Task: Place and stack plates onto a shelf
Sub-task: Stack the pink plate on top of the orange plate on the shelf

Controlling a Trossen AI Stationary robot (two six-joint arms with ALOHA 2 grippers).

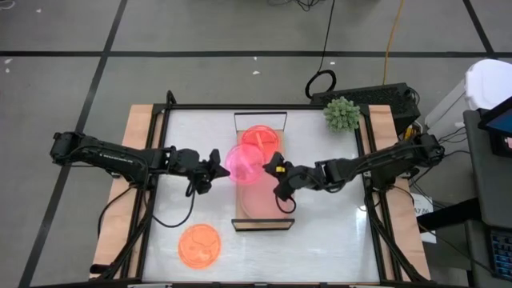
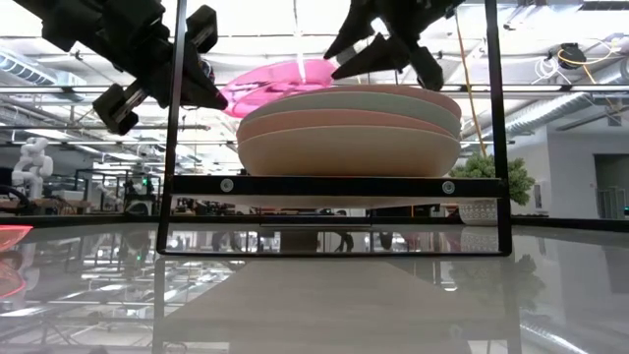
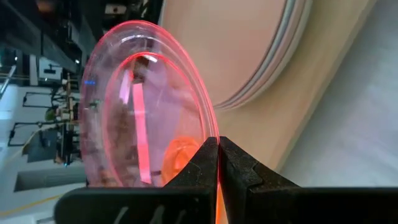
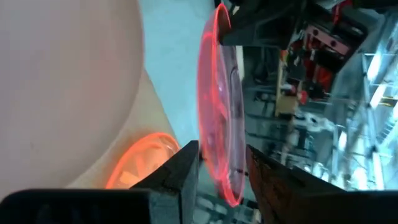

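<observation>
A translucent hot-pink plate (image 1: 244, 162) (image 2: 270, 84) hangs tilted over the shelf (image 1: 240, 224), just above a stack of beige, dusty-pink and grey-green plates (image 2: 349, 133). My left gripper (image 1: 214, 170) (image 3: 219, 155) is shut on the pink plate from the table's left. My right gripper (image 1: 278, 172) (image 4: 222, 168) is open at the plate's opposite rim, one finger on each side of it; I cannot tell whether it touches. An orange plate (image 1: 260, 136) lies on the shelf's far half. Another orange plate (image 1: 198, 244) lies on the table near the left front. My left gripper pinches the hot-pink plate's rim (image 3: 214, 127) between its two fingers, on the side toward the table's left. The fingers come in roughly level from the left. The plate is lifted clear and tilted, its free side higher, over the stack.
A black wire frame (image 2: 334, 185) stands at each short end of the shelf, close around the stack. A spiky green plant (image 1: 342, 114) sits at the table's far right corner. The white tabletop lies bare to the left and right of the shelf, except for the orange plate and the plant.
</observation>
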